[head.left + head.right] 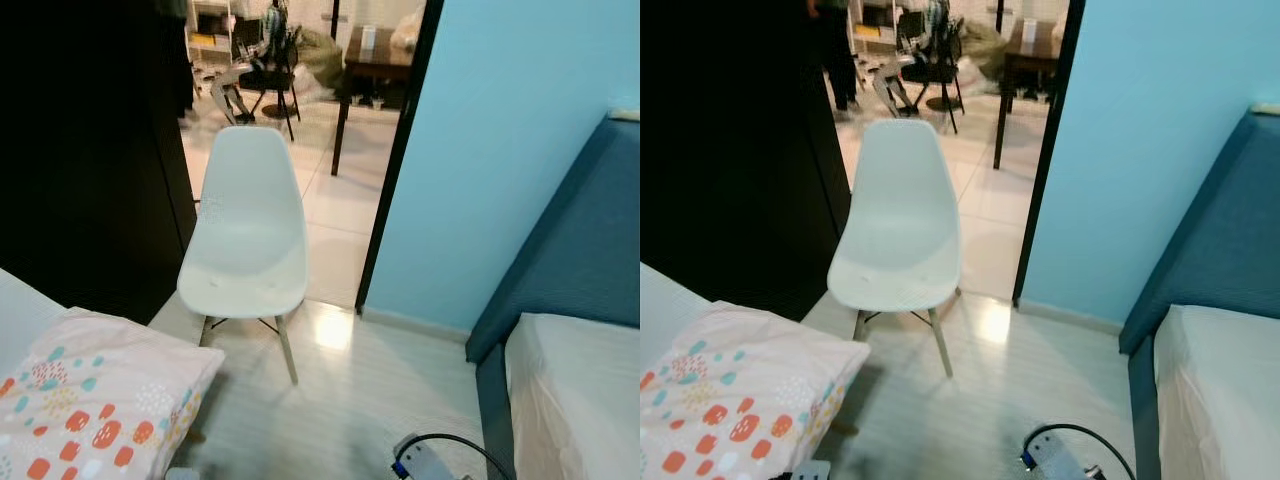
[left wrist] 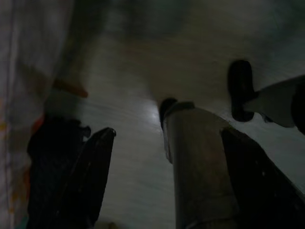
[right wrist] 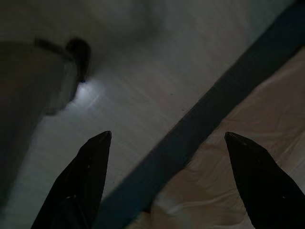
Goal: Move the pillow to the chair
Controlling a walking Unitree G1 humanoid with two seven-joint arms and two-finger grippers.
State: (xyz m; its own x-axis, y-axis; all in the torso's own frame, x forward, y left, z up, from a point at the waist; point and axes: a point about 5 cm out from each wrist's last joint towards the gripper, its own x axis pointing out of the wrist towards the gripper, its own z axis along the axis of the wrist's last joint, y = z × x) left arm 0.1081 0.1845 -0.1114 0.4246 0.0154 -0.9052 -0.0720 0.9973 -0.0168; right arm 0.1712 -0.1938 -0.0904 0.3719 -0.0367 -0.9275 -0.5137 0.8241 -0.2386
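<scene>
A pale pink pillow (image 1: 95, 400) with red, orange and teal dots lies at the lower left, on a white chair. Another white plastic chair (image 1: 247, 230) with wooden legs stands ahead in the doorway, its seat bare. My left gripper (image 2: 167, 143) hangs open over the wood floor beside the pillow's edge (image 2: 19, 95), nothing between its fingers. In the right wrist view my right gripper (image 3: 167, 143) hangs open above the floor and the blue bed frame (image 3: 200, 129).
A blue bed with a white mattress (image 1: 575, 390) stands at the right against a light blue wall (image 1: 500, 150). A dark wardrobe (image 1: 90, 150) fills the left. A cable and grey part are on my right arm, above the floor. Beyond the doorway are a table and clutter (image 1: 370, 50).
</scene>
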